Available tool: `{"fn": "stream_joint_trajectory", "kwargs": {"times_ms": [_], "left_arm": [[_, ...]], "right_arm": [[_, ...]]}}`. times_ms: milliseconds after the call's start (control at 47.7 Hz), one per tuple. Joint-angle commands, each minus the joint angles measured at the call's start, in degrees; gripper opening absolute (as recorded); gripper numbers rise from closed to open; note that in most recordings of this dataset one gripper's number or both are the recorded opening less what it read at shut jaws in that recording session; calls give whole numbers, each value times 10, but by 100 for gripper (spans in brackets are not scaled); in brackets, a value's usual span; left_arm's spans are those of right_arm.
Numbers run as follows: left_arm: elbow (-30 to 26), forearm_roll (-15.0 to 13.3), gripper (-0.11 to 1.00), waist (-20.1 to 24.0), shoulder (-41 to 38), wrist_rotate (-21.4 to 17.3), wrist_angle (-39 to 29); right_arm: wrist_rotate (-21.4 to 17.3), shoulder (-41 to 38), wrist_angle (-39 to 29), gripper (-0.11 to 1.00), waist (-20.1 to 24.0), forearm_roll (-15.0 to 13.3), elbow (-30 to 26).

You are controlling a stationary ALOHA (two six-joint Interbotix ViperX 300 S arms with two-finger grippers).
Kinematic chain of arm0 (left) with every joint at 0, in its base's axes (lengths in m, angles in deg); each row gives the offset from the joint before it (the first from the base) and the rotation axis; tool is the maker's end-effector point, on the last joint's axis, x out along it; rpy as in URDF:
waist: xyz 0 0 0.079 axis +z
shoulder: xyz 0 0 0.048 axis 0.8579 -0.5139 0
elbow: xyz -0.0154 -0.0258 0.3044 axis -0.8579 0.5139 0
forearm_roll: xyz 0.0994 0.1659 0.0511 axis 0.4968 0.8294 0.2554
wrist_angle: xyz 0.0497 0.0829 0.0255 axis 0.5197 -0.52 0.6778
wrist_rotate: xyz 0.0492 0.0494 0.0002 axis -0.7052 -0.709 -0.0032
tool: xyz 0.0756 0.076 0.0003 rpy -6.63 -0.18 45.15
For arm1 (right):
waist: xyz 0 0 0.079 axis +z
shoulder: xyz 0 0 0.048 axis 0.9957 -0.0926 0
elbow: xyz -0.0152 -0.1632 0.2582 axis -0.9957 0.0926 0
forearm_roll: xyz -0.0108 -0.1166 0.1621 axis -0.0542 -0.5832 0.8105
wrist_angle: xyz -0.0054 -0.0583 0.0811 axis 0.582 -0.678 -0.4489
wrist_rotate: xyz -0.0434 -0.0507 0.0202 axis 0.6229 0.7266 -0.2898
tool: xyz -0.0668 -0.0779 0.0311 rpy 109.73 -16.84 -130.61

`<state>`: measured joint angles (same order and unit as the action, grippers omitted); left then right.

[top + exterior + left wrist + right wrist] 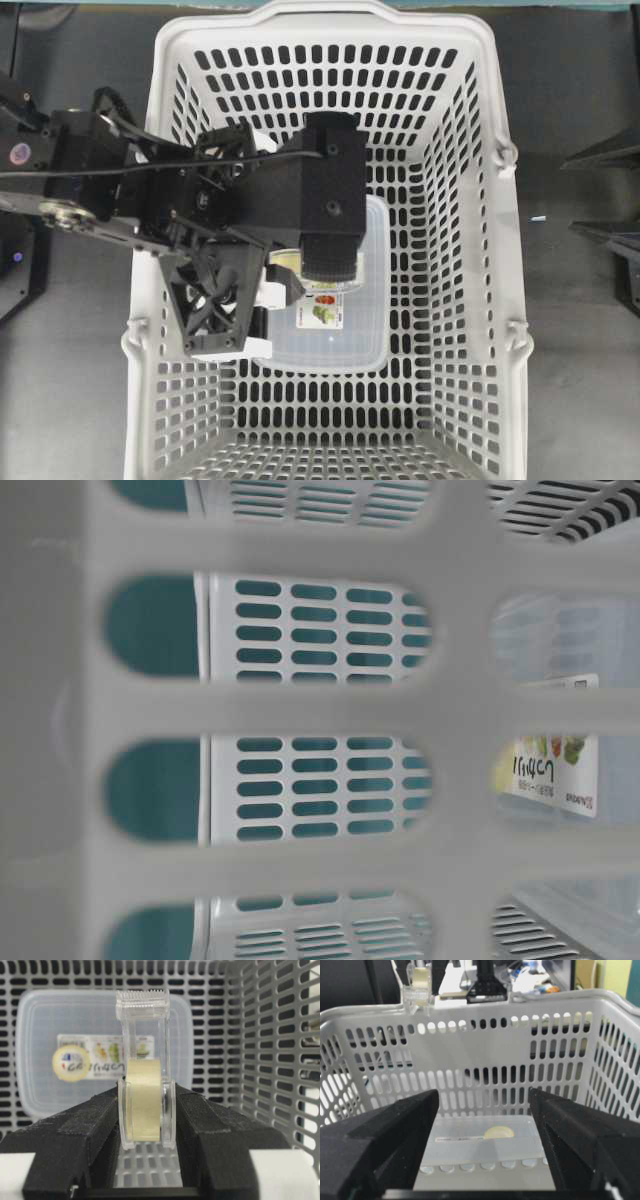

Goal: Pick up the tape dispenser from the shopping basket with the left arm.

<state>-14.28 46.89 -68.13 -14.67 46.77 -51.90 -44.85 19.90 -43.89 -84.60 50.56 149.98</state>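
One clear tape dispenser [144, 1075], a pale roll inside, sits upright, pinched between the left tool's [146, 1110] partly closed fingers, raised above the shopping basket's [330, 15] floor near its middle. Below lies a flat labelled box [340, 345]. Right tool [484, 1105] gapes wide, empty.

Clear tape dispenser [146, 1067] upright above basket [270, 1035]

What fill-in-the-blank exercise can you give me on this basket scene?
1. The left hand is clamped on a clear ___.
2. The labelled plastic box lies flat on the floor of the ___.
3. The right hand holds nothing, and its jaws stand ___.

Missing words: tape dispenser; shopping basket; open.
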Motion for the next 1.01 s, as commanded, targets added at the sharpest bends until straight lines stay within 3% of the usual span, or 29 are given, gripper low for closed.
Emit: {"fn": "stream_joint_trajectory", "kwargs": {"times_ms": [0, 985], "left_arm": [[-11, 3, 28, 0, 5, 0, 4], [-7, 2, 28, -2, 2, 0, 14]], "right_arm": [[-1, -4, 3, 71, 0, 2, -4], [-1, 2, 0, 71, 0, 2, -3]]}}
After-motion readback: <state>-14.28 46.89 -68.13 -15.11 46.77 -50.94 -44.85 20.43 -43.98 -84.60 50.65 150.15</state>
